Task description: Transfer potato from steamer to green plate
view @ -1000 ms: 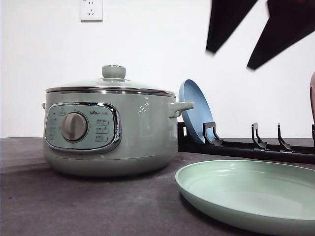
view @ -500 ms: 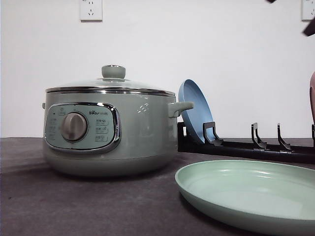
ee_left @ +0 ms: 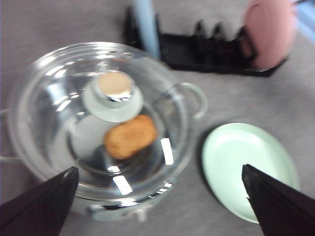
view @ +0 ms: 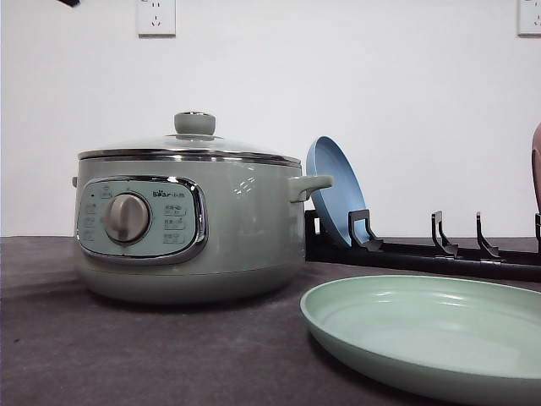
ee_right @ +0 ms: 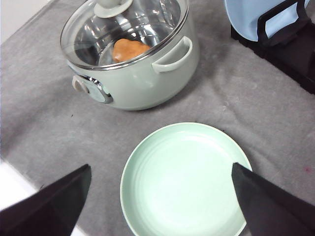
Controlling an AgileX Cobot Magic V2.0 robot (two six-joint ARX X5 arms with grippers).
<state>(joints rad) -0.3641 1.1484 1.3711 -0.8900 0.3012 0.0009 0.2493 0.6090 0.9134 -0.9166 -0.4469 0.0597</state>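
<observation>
Under the glass lid [ee_left: 98, 118], on the shiny floor of the steamer [view: 190, 224], lay the potato [ee_left: 130, 136]. It sat a bit off the middle, close to the spot below the knob [ee_left: 114, 91]. The lid was on, so the potato was shut in, most likely to keep it warm, and no claw could reach it until the lid came off.

Seen from the left claw [ee_left: 157, 196], the potato was straight below and between the two tips, a long way down. The tips stood wide apart and held nothing. That claw looked best placed to lift the lid by its knob.

Seen from the right claw [ee_right: 160, 196], the potato [ee_right: 129, 49] was farther off, past the green plate [ee_right: 184, 179]. The plate lay flat and bare right below that claw, just beside the steamer, so the trip for the potato would be short. That claw's tips were also spread wide, with nothing in them.

Behind the pot, a blue plate [view: 334, 194] stood on edge in a black rack [view: 423, 249], out of the way.
</observation>
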